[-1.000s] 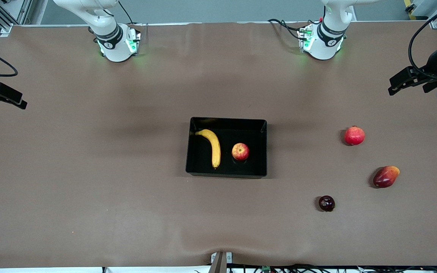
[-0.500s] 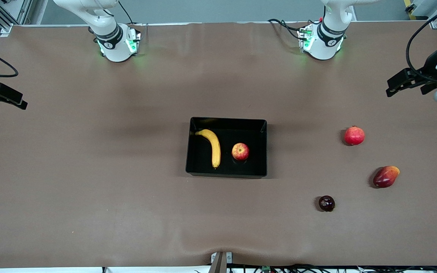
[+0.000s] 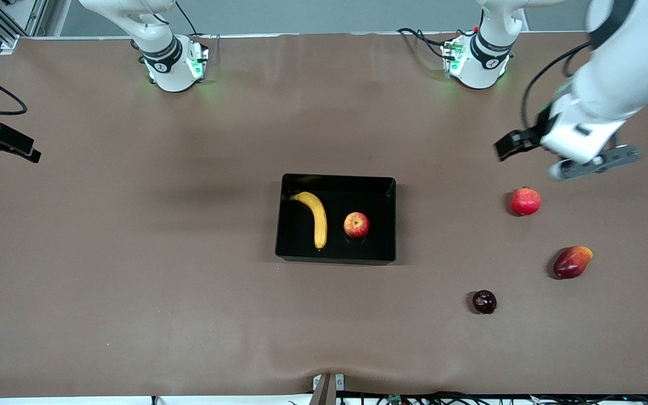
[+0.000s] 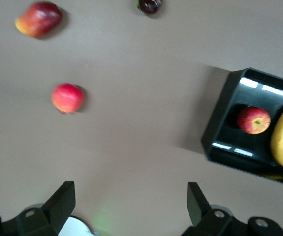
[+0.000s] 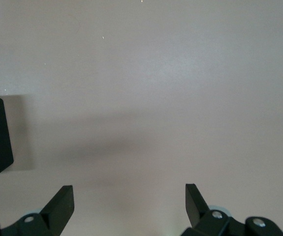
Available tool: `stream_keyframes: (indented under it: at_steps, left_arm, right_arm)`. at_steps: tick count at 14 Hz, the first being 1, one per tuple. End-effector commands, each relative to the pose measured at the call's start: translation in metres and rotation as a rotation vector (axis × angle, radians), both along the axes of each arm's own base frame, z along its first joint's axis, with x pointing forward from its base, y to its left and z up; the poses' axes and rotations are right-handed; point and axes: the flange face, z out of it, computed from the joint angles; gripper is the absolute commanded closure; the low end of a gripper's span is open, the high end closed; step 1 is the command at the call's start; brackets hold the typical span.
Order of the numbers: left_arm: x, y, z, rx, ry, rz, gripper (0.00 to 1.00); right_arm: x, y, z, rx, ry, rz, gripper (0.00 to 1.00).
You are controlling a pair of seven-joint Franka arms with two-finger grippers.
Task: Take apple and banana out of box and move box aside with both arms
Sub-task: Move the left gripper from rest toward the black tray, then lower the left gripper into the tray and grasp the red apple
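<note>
black box (image 3: 336, 257) sits mid-tabletop (image 3: 133, 253); banana (image 3: 315, 216) and apple (image 3: 356, 225) lie inside it, side by side, apart. left gripper (image 4: 131, 201) hangs over bare tabletop near the pomegranate (image 3: 525, 201), jaws apart, holding nothing. right gripper (image 5: 130, 204) waits over the right arm's end of the tabletop, jaws apart, empty. mango (image 3: 572, 262) and plum (image 3: 484, 301) lie nearer the camera.

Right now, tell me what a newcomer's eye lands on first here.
The glossy black box at the table's middle, with the banana and the apple lying apart inside it. Next, the left arm reaching in over the table, its open left gripper above bare cloth near the pomegranate.
</note>
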Motion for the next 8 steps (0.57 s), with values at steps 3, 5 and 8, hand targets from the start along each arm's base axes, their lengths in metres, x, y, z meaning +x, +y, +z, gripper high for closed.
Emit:
stream_keyframes:
  at_steps: [3,5,8]
  left_arm:
    - [0.020,-0.074,-0.037,-0.040,0.004,0.091,0.00]
    - [0.022,-0.105,-0.058,-0.056,-0.002,0.119,0.00]
    - [0.030,-0.157,-0.088,-0.082,0.007,0.209,0.00]
  right_arm:
    - [0.001,0.000,0.002,0.003,-0.001,-0.012,0.00]
    - [0.001,0.000,0.002,0.003,-0.001,-0.012,0.00]
    - [-0.001,-0.002,-0.001,0.003,0.012,-0.026,0.00]
